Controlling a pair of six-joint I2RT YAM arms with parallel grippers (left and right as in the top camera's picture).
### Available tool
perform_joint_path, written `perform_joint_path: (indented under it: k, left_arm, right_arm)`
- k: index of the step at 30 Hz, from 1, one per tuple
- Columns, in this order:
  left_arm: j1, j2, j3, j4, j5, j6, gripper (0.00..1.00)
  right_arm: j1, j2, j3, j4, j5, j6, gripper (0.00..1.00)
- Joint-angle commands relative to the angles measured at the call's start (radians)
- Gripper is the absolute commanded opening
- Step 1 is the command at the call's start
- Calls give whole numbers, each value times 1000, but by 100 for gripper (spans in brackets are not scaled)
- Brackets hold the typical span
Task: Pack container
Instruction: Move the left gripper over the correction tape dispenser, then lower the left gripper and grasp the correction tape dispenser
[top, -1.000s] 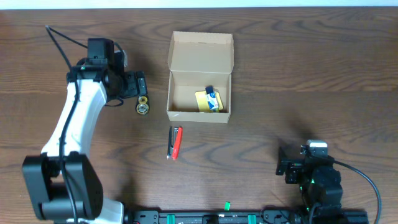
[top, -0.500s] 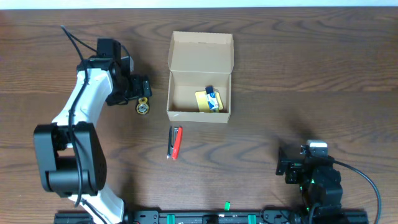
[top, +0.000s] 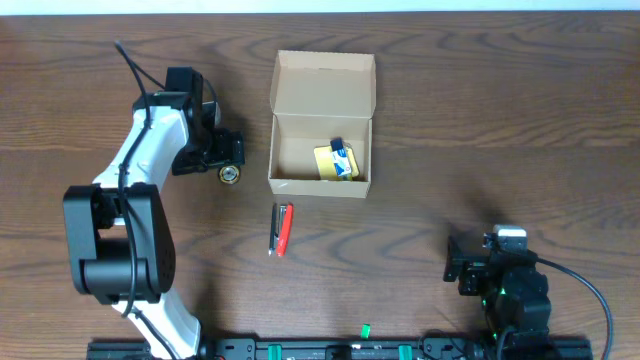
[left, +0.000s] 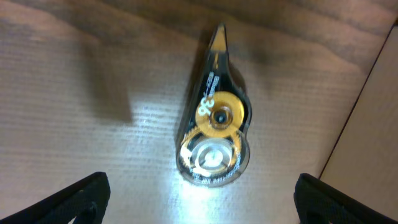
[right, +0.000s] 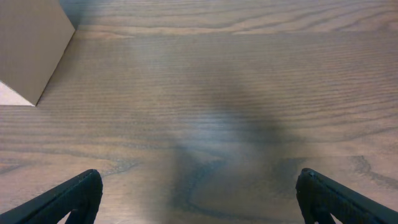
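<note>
A tan cardboard container (top: 322, 125) is sitting open on a dark wooden table (top: 500, 120), its flap lid folded back toward the far edge. The box is carrying no print. Inside, against the right wall, a blue-and-white bottle (top: 335, 161) with a dark cap is lying on a yellow pad; its writing is too small to read.

Left of the box, a correction-tape dispenser (top: 231, 174) is lying flat on the table. In the left wrist view the dispenser (left: 214, 134) is showing a clear shell, a yellow wheel and a line of white lettering along its black body, too blurred to read.

The left gripper (top: 230, 155) is hovering above the dispenser with its jaws spread wide on either side, touching nothing; the container's wall (left: 373, 124) is showing just to its right.

A red and black tool (top: 283, 229) is lying in front of the box.

The right gripper (top: 458, 268) is resting near the front right, well apart from the container, jaws spread wide and holding nothing; only a corner of the box (right: 31, 43) is showing in its wrist view.
</note>
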Motion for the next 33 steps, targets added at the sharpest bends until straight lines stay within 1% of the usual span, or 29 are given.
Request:
perform_joint_path:
  k: [1, 5, 15, 18, 19, 23, 25, 33]
  left_arm:
    - [-2, 63, 87, -62, -39, 30, 96]
    - [-12, 122, 167, -140, -50, 29, 96]
    - [-27, 166, 180, -124, -48, 29, 96]
    - [-39, 190, 180, -128, -48, 29, 100]
    - [-40, 196, 180, -127, -48, 29, 94]
    - [-40, 211, 180, -127, -48, 29, 93]
    - [-40, 211, 180, -127, -49, 29, 89]
    - [-40, 238, 180, -127, -49, 29, 88]
  right_arm:
    - [-9, -9, -11, -3, -1, -13, 99]
    - [-9, -9, -11, -3, 0, -13, 99]
    - [-9, -9, -11, -3, -1, -13, 99]
    - [-9, -9, -11, -3, 0, -13, 99]
    - [-9, -9, -11, -3, 0, -13, 99]
    - [-9, -9, -11, -3, 0, -13, 99]
    - [-9, -9, -11, -3, 0, -13, 99]
    - [-9, -9, -11, -3, 0, -13, 99]
